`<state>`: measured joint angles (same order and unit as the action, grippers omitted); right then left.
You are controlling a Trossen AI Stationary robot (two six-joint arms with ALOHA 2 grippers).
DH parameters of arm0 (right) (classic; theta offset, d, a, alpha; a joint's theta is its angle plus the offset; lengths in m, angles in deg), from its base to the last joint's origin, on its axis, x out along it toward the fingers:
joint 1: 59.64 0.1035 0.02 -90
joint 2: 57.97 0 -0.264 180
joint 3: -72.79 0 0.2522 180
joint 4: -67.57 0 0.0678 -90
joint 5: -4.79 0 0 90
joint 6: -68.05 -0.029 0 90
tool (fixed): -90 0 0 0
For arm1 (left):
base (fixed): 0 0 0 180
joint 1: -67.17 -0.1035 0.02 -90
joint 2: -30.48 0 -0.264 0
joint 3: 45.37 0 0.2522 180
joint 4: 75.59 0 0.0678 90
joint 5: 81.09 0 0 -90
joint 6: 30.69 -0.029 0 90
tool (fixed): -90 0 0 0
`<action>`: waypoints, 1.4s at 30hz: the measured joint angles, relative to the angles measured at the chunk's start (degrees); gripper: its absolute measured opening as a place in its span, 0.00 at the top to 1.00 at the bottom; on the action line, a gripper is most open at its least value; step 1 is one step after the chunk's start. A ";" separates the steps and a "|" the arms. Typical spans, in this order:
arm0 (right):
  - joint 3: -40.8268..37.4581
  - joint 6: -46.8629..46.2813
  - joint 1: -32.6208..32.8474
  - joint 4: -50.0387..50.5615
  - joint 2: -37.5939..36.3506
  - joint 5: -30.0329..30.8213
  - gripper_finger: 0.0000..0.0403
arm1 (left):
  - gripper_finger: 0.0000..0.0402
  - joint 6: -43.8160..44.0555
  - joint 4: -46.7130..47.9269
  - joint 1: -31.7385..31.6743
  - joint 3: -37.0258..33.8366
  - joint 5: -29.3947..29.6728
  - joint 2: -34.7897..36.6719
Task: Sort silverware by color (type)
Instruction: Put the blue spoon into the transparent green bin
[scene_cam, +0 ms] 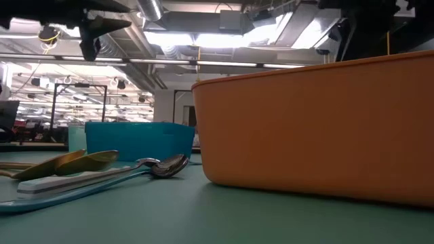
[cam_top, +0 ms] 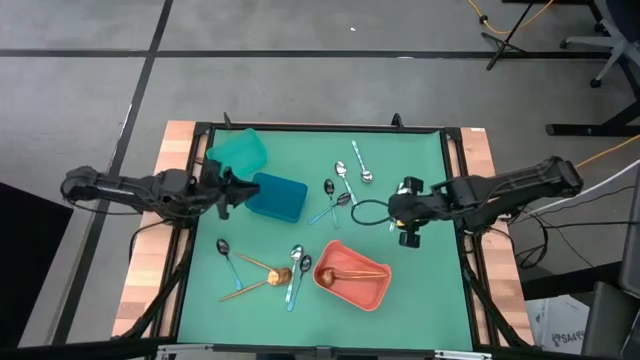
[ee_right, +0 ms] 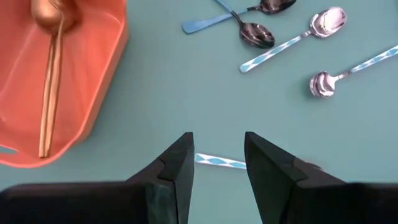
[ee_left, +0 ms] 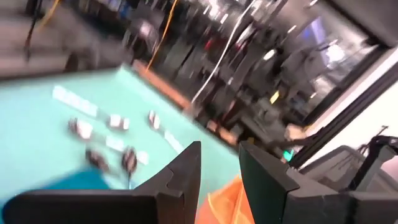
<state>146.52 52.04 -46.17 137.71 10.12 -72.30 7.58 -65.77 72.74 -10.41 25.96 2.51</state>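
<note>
The tray (cam_top: 352, 276) holding two spoons (cam_top: 345, 272) sits on the worktop (cam_top: 420, 300), and everything else is placed from it. Left of it lie five more utensils (cam_top: 262, 272). Behind it lies a cluster of spoons (cam_top: 340, 185). Behind and to its left stands a box (cam_top: 277, 196), with another bin (cam_top: 240, 151) touching that box's far-left corner.
</note>
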 joint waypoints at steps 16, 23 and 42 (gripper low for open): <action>-2.86 1.45 0.00 -2.75 -1.48 -0.44 0.67 | 0.74 52.45 48.54 12.02 27.57 -17.22 -32.38; -2.86 1.55 0.00 -2.73 -1.46 -0.44 0.67 | 0.74 65.63 48.56 19.39 27.57 -21.18 -43.91; -2.86 3.51 0.00 -2.73 -1.46 -0.46 0.67 | 0.74 83.34 53.92 32.35 27.57 -22.18 -57.65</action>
<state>143.66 55.56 -46.17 134.98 8.66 -72.76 90.92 -11.86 105.08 17.17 3.78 -55.14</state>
